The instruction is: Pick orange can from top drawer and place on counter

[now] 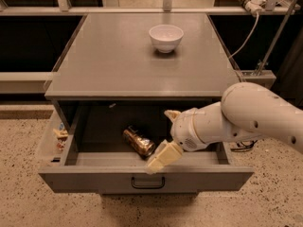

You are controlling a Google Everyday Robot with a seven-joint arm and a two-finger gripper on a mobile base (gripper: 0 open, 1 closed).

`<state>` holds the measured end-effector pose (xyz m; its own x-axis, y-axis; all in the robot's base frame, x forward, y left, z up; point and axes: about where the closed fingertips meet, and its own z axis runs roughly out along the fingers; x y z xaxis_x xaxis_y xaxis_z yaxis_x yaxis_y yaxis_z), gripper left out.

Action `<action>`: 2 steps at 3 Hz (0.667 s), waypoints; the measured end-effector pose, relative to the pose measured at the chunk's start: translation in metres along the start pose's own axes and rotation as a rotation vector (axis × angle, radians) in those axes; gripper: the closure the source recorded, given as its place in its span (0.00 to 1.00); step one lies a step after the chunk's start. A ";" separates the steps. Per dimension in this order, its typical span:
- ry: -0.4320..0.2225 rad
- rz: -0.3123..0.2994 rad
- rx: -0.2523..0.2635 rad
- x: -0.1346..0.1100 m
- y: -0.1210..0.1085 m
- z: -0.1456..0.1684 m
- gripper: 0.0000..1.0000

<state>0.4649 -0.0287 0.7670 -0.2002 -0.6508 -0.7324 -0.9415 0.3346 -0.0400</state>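
Note:
The orange can lies on its side in the open top drawer, left of middle, with its silver end toward the front right. My gripper is open inside the drawer, just right of the can. One cream fingertip is near the can's front end by the drawer's front panel, and the other is further back. The gripper holds nothing. The counter is the grey top above the drawer.
A white bowl stands on the counter toward the back. Small items sit in a side tray left of the drawer. Cables and a post stand at the back right. The floor is speckled.

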 end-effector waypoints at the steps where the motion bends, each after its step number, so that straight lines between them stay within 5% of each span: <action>1: -0.004 -0.001 0.003 -0.001 -0.002 0.003 0.00; 2: -0.027 0.015 0.030 0.000 -0.007 0.007 0.00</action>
<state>0.4735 -0.0259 0.7623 -0.2065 -0.6269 -0.7513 -0.9297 0.3651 -0.0491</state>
